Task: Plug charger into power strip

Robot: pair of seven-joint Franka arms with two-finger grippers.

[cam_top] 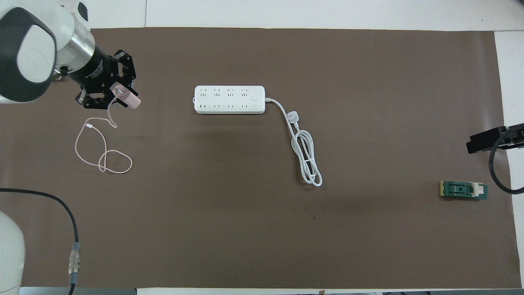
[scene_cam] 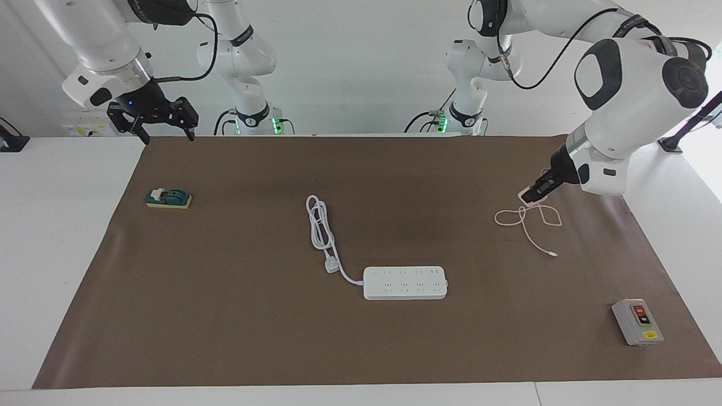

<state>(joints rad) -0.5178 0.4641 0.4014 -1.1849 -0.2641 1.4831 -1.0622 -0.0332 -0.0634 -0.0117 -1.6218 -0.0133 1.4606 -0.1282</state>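
Observation:
The pale-pink charger (cam_top: 127, 97) (scene_cam: 530, 197) hangs above the brown mat, with my left gripper (cam_top: 123, 95) (scene_cam: 533, 195) shut on it. Its thin pink cable (cam_top: 102, 151) (scene_cam: 527, 220) trails down and loops on the mat below. The white power strip (cam_top: 229, 99) (scene_cam: 405, 282) lies flat at the middle of the mat, its thick white cord (cam_top: 305, 153) (scene_cam: 321, 225) coiled toward the right arm's end. My right gripper (scene_cam: 163, 135) waits open in the air over the mat's edge at the right arm's end.
A grey box with red and black buttons (scene_cam: 637, 321) sits at the mat's corner farthest from the robots at the left arm's end; the left arm covers it in the overhead view. A small green block (cam_top: 464, 190) (scene_cam: 168, 198) lies at the right arm's end.

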